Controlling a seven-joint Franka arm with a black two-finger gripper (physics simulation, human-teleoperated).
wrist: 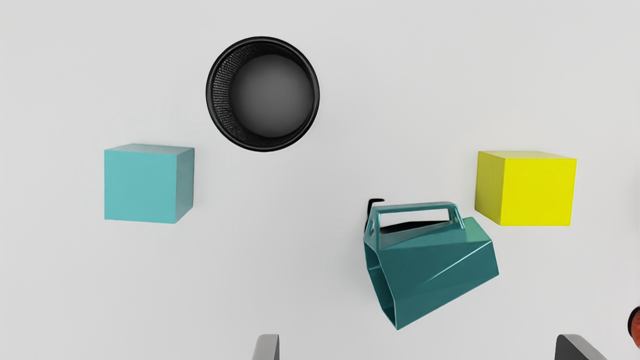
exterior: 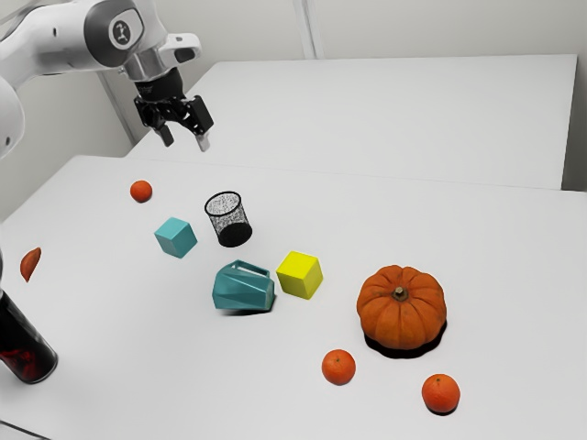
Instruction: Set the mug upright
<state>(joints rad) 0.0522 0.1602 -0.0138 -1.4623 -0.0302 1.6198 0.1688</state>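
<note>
Teal mug [exterior: 240, 291], lying on its side on the white table [exterior: 514, 266], just left of and below the middle of the exterior view. Its handle [wrist: 415, 206] is on the side facing the black mesh bin [exterior: 236, 235]; its closed end is near the yellow cube [exterior: 298, 276]. I have the gripper [exterior: 184, 142] in the upper left of the exterior view, raised above the table, fingers wide apart. Pumpkin [exterior: 402, 316]: lower right of the same view.
</note>
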